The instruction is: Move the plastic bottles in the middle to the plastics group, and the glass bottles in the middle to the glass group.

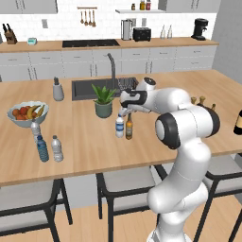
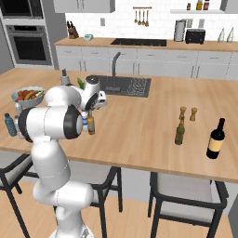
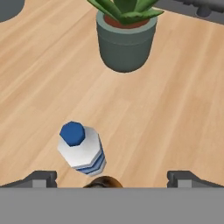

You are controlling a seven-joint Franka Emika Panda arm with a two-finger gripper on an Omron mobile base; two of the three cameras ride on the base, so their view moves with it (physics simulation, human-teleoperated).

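In the middle of the island counter a clear plastic bottle with a blue-and-white label stands next to a slim dark brown glass bottle. My gripper hangs open just above them, holding nothing. In the hand view the plastic bottle shows a blue cap, and the brown bottle's top lies between my spread fingertips. The plastics group, a blue-tinted bottle and a clear one, stands at the left. The glass group, an olive-green bottle and a fat dark bottle, stands at the right.
A potted plant stands just behind the two middle bottles, with the sink beyond it. A fruit bowl and a further small clear bottle sit by the plastics group. Two small shakers stand behind the olive bottle. Stools line the near edge.
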